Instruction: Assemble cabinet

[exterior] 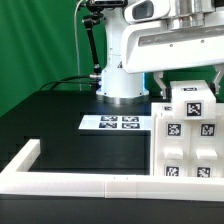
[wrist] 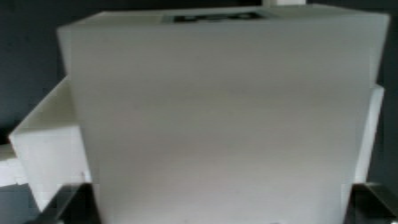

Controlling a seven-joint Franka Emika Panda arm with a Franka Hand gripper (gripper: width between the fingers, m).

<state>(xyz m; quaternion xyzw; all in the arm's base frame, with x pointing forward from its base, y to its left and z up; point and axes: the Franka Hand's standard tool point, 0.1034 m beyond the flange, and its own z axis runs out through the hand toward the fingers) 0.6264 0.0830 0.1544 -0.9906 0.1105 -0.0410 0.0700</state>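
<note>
The cabinet [exterior: 188,140] is a white blocky box with black-and-white tags on its front. It stands on the black table at the exterior view's right, against the border rail. A smaller tagged block forms its top [exterior: 190,97]. My gripper [exterior: 188,88] hangs straight over it, with one finger down each side of that top block. In the wrist view the cabinet's white top block [wrist: 214,110] fills the space between my two dark fingertips [wrist: 64,204], touching both with no gap showing. My gripper [wrist: 217,206] is closed on it.
The marker board [exterior: 122,123] lies flat in the middle of the table. A long low white border rail [exterior: 70,183] runs along the front, with a short arm [exterior: 22,155] at the exterior view's left. The robot base [exterior: 120,75] stands behind.
</note>
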